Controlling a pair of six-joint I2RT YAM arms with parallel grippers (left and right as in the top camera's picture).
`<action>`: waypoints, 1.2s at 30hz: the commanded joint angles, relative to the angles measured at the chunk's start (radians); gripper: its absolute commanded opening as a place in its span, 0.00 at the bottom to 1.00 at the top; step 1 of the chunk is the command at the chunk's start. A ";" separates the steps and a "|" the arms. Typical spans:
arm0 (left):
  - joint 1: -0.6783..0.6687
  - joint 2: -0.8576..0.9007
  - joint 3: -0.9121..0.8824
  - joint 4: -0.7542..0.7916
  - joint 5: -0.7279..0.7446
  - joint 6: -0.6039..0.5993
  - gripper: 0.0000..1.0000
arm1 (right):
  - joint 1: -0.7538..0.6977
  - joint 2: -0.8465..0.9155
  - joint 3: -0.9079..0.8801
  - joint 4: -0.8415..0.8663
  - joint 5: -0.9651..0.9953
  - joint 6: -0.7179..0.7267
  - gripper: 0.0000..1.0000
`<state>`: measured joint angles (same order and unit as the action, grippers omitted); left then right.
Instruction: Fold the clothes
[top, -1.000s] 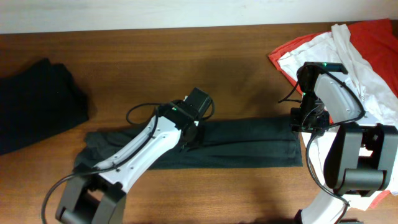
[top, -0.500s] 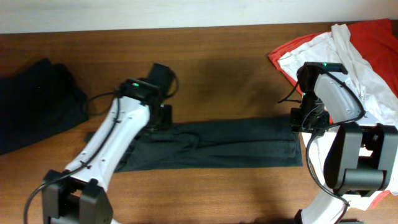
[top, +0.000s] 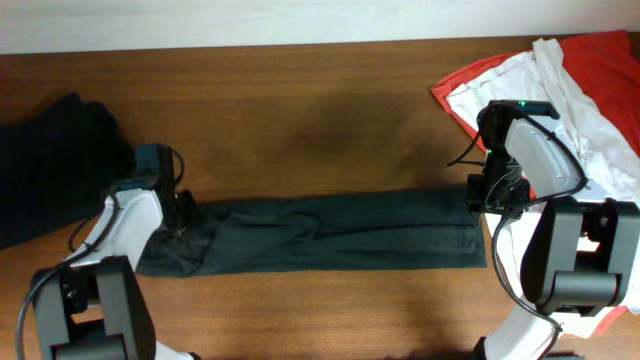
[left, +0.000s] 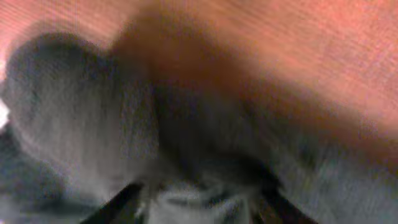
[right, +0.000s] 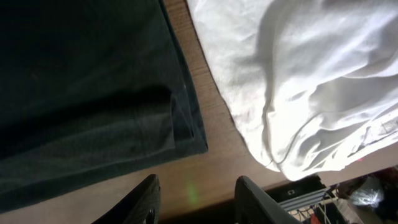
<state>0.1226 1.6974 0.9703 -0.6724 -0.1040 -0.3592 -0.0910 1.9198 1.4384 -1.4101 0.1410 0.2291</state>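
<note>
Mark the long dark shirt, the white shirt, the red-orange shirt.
long dark shirt (top: 340, 232), overhead view, strip's middle.
white shirt (top: 600, 125), overhead view, crumpled middle.
red-orange shirt (top: 615, 62), overhead view, upper part.

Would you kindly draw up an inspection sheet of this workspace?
Surface: wooden table.
Job's things: dark shirt folded into a long strip across the centre; black garment at left; white shirt over red-orange shirt at right.
Clutter: nothing seen.
Grippers: left gripper at the strip's left end, state unclear; right gripper open beside its right end.
Cables: black cables at both wrists.
Surroundings: white wall behind the table.
</note>
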 joint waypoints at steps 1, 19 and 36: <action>0.044 -0.007 -0.059 0.160 -0.024 0.012 0.52 | -0.002 -0.004 -0.001 -0.008 0.002 0.003 0.43; 0.250 -0.320 0.000 -0.027 0.168 0.009 0.71 | -0.002 -0.002 -0.078 0.198 -0.195 -0.225 0.74; 0.138 -0.333 -0.001 -0.106 0.159 0.047 0.72 | -0.044 -0.001 -0.158 0.304 -0.155 -0.089 0.04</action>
<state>0.3099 1.3678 0.9596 -0.7719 0.0555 -0.3470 -0.0975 1.9102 1.1618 -1.0351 -0.1646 0.0395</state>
